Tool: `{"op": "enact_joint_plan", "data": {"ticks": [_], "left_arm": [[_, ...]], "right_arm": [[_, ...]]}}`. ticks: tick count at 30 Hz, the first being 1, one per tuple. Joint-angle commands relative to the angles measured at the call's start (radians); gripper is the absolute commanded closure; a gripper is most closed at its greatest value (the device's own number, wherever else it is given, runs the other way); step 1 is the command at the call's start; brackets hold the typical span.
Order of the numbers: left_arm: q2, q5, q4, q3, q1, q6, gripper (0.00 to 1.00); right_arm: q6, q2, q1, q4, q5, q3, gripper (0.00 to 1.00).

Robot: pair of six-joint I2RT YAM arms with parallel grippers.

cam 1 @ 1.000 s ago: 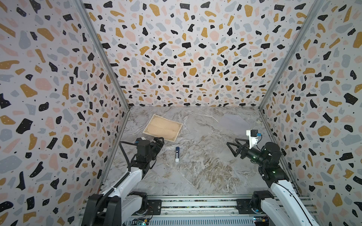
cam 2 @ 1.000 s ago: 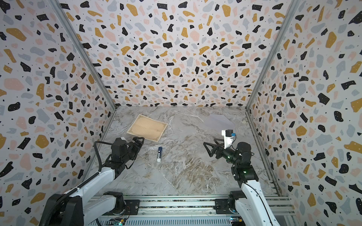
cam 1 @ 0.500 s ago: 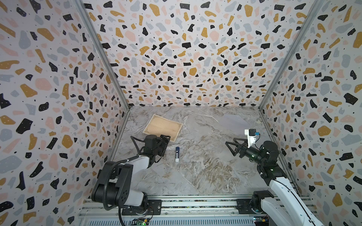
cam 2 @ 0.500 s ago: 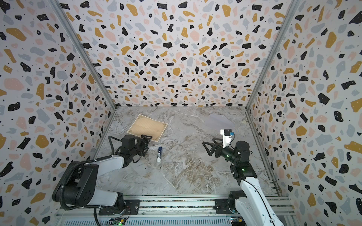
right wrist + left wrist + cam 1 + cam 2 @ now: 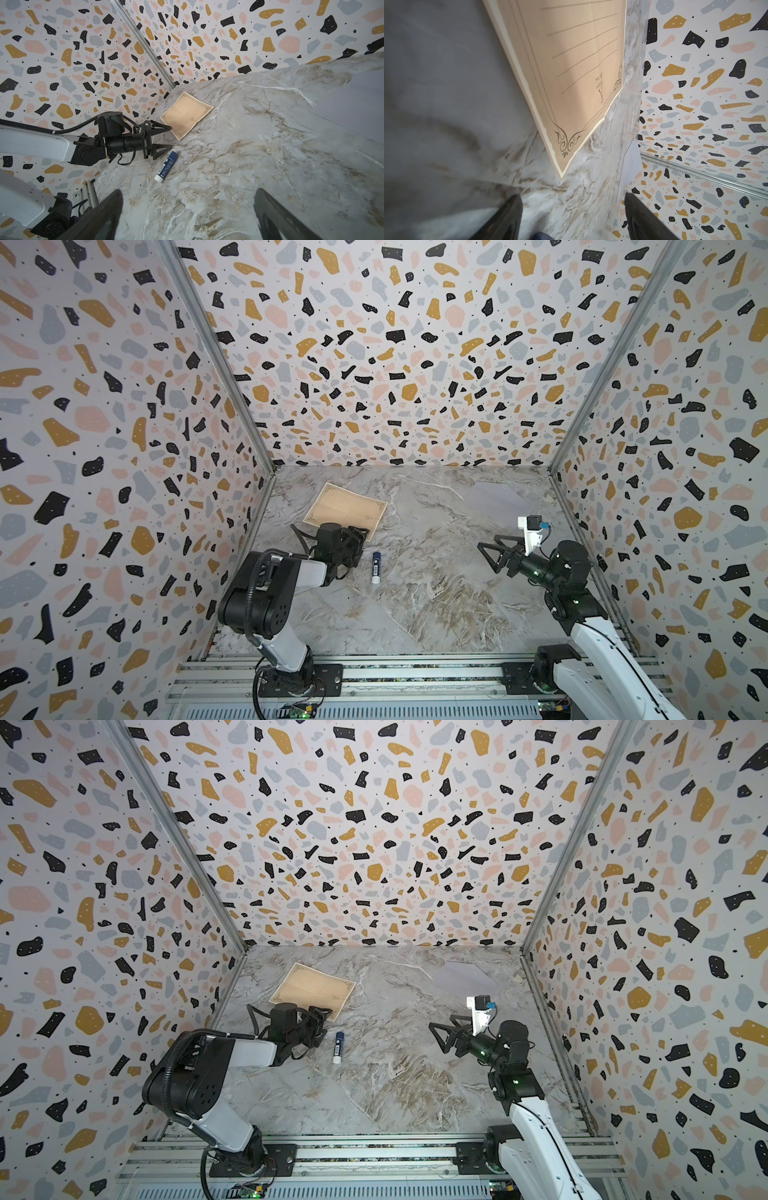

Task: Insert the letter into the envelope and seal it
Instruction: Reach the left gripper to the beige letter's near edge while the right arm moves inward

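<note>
The tan letter [image 5: 345,509] [image 5: 313,990] [image 5: 188,113] with its dark ornate border lies flat at the back left of the marble table. My left gripper [image 5: 358,538] [image 5: 322,1017] [image 5: 171,137] sits low at the letter's near edge, open, with nothing between its fingers. In the left wrist view the letter [image 5: 581,62] has a corner just ahead of the left gripper [image 5: 572,195]. The pale grey-lavender envelope [image 5: 496,493] [image 5: 469,973] [image 5: 631,164] [image 5: 353,104] lies at the back right. My right gripper [image 5: 487,547] [image 5: 440,1027] [image 5: 188,191] hovers open and empty on the right, short of the envelope.
A blue and white glue stick [image 5: 376,568] [image 5: 338,1047] [image 5: 166,167] lies just right of the left gripper. Terrazzo-patterned walls [image 5: 124,448] close in the table on three sides. An aluminium rail [image 5: 415,672] runs along the front.
My left arm has reached forward and lowered to the letter's near edge, with its jaws narrowing a little. The right gripper has barely moved.
</note>
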Motion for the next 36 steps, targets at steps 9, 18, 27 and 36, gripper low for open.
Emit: {"op": "enact_joint_plan", "data": {"ticks": [9, 18, 27, 36], "left_arm": [[0.105, 0.013, 0.115, 0.048, -0.004, -0.038, 0.36], [0.171, -0.007, 0.199, 0.055, -0.004, -0.071, 0.46], [0.217, -0.052, 0.219, 0.077, -0.004, -0.052, 0.63], [0.246, -0.087, 0.197, 0.13, -0.004, -0.005, 0.9]], "right_arm": [[-0.015, -0.127, 0.038, -0.131, 0.009, -0.032, 0.01], [0.033, -0.124, 0.092, -0.051, 0.063, -0.073, 0.01], [0.032, -0.099, 0.107, -0.01, 0.084, -0.091, 0.01], [0.009, -0.067, 0.111, 0.005, 0.093, -0.076, 0.01]]}}
